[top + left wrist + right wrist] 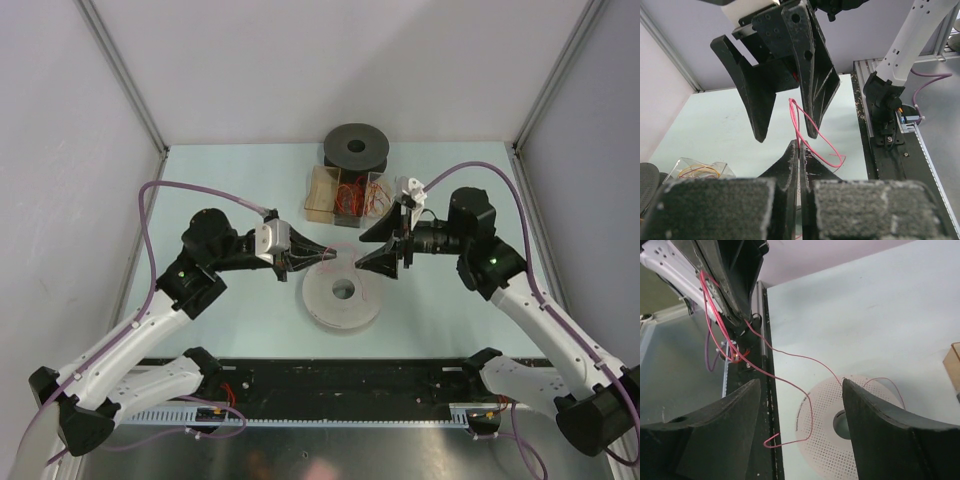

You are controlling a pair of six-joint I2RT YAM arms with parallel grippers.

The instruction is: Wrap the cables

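A thin pinkish-red cable (834, 165) rises out of my left gripper (799, 145), which is shut on it. The cable loops up between the fingers of my right gripper (786, 136) just ahead. In the right wrist view the cable (811, 415) runs from the left gripper (746, 319) down in a loose loop between my open right gripper (801, 385) fingers. It ends in a small hook beside the white perforated spool (823, 443). In the top view both grippers, left (312, 258) and right (385, 252), hover tip to tip high above the spool (342, 305).
A clear box (345, 195) holding tangled red and orange cables stands behind the spool, with a black spool (357, 148) behind it. The box also shows in the left wrist view (700, 170). A black rail (330, 385) runs along the near edge. Grey walls enclose the table.
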